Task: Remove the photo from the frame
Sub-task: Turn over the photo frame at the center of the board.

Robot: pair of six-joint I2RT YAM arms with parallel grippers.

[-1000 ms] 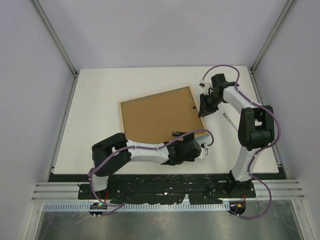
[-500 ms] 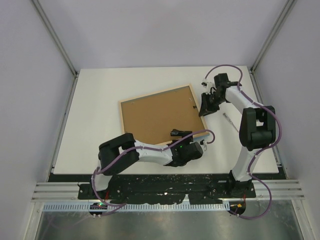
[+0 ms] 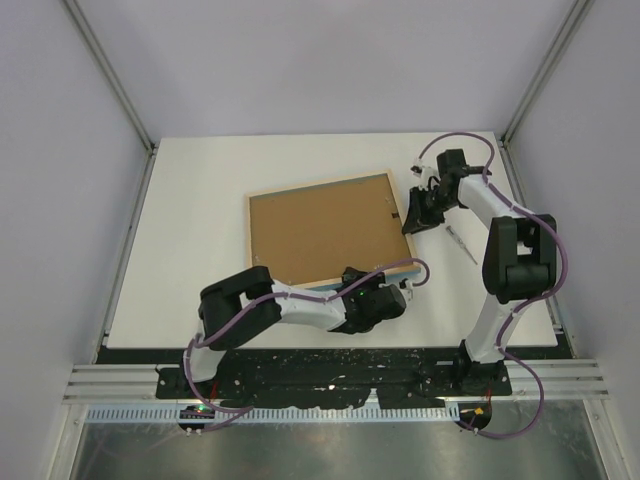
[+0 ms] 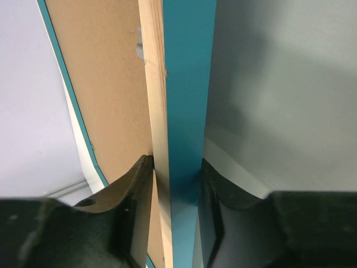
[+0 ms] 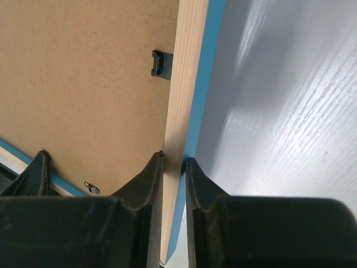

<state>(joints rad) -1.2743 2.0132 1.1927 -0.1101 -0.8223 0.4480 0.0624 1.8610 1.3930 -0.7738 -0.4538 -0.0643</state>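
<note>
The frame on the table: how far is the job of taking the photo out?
Done: the frame lies back up. In hand: the left gripper and right gripper each pinch a frame edge. To do: the backing board sits in place with a clip at its edge; the photo is not visible.

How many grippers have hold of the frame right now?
2. The left gripper pinches the near edge of the frame; the right gripper pinches its right edge. Neither is hidden.
</note>
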